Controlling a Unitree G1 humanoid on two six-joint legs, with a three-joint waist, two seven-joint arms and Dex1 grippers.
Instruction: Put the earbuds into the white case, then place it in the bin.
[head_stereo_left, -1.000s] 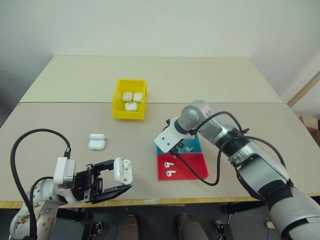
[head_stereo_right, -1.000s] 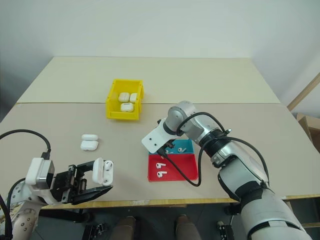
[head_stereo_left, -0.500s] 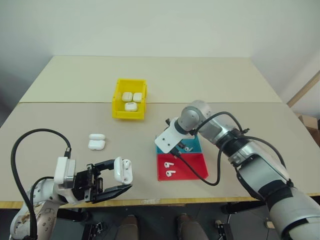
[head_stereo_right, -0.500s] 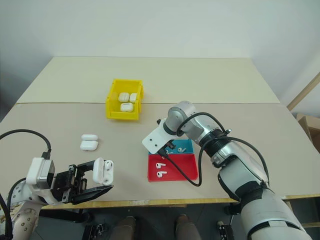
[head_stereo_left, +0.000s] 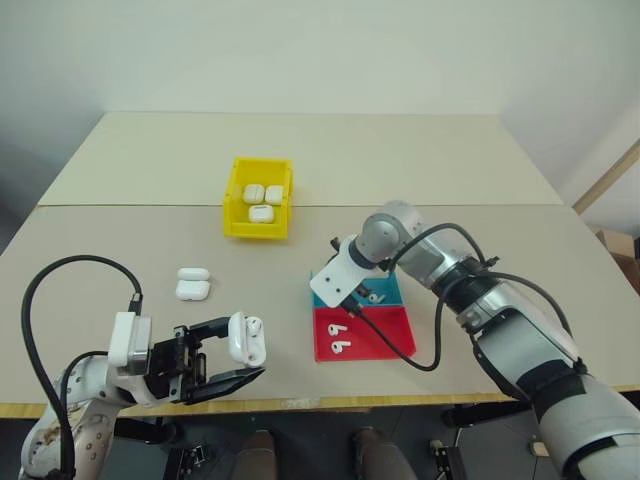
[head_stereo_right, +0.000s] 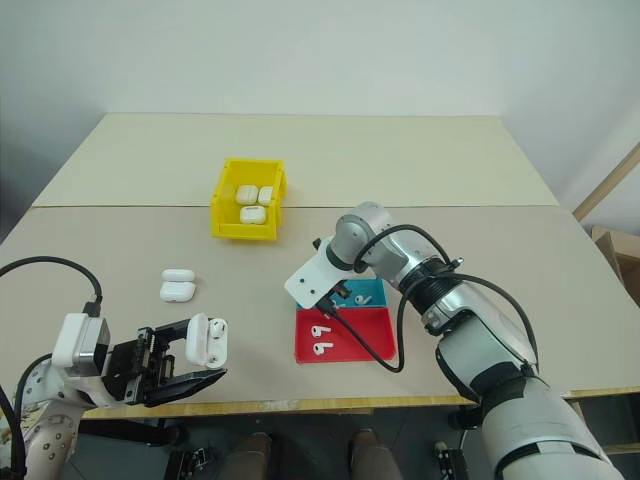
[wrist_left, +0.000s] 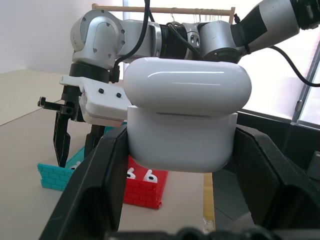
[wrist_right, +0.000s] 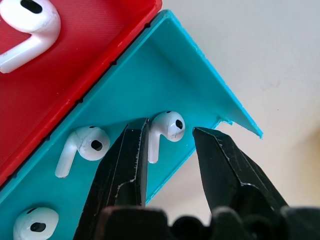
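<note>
Over blue tray (wrist_right: 200, 100), right end effector (wrist_right: 170, 145) narrowed slightly, part-open astride earbud (wrist_right: 167, 127); left end effector (wrist_left: 180, 165) unmoved, clamping white case (wrist_left: 185, 115).

**Four cameras looking at one table**

Both head cameras are looking down from above on the table (head_stereo_left: 420, 150), sharing the yellow bin (head_stereo_left: 259, 211). The left wrist camera is sitting close behind a white case (wrist_left: 182, 120), facing level towards the blue tray (wrist_left: 52, 176). The right wrist camera is hovering just above that tray.
</note>
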